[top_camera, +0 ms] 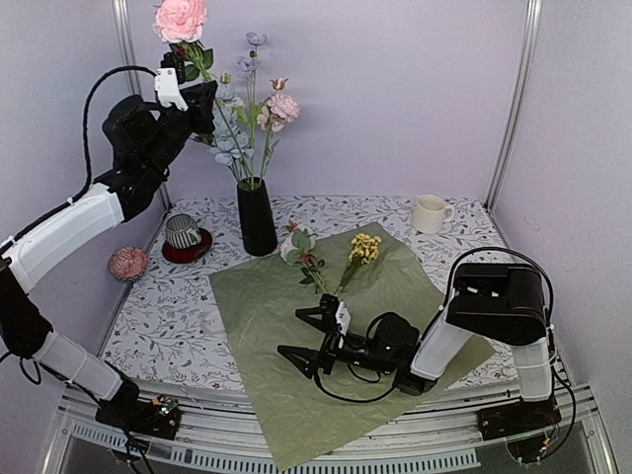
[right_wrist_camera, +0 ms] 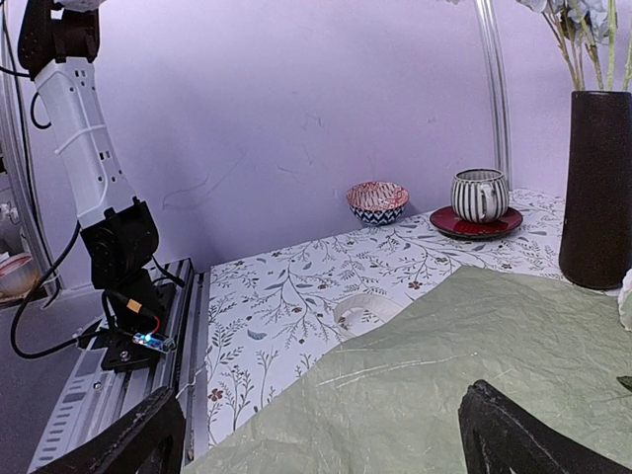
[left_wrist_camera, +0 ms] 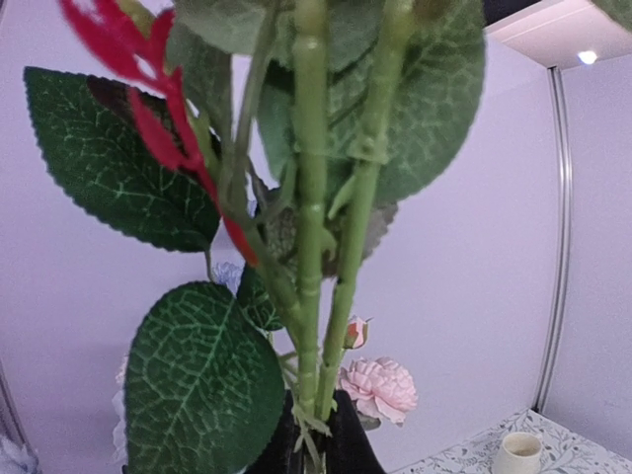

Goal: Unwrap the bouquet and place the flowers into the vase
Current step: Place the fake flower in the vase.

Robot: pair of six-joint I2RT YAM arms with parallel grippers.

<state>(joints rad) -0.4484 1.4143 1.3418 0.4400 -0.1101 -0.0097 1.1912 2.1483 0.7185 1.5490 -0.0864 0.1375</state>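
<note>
**Item 1: left gripper** [top_camera: 190,71]. Upper left of the top view, raised high above the table. Jaws nearly closed, pinching the green stem of item 2.

**Item 2: pink rose** [top_camera: 181,18]. At the top edge, upper left. Its stem [left_wrist_camera: 310,197] runs down through the middle of the left wrist view, with large green leaves around it.

**Item 3: vase** [top_camera: 257,217]. Black, upright, centre left at the back of the table. It holds several blue and pink flowers [top_camera: 252,99].

**Item 4: right gripper** [top_camera: 291,333]. Lower centre, low over item 5. Jaws spread wide, nothing between them.

**Item 5: paper wrap** [top_camera: 276,395]. Olive-green sheet laid open across the centre. On its far part lie 2 loose stems: 1 white bloom [top_camera: 296,244] and 1 yellow cluster [top_camera: 364,247].

**Item 6: other pieces.** White mug [top_camera: 430,212] at back right, striped cup [top_camera: 183,232] on a red saucer left of the vase, and a patterned bowl [top_camera: 127,263] at far left.
</note>
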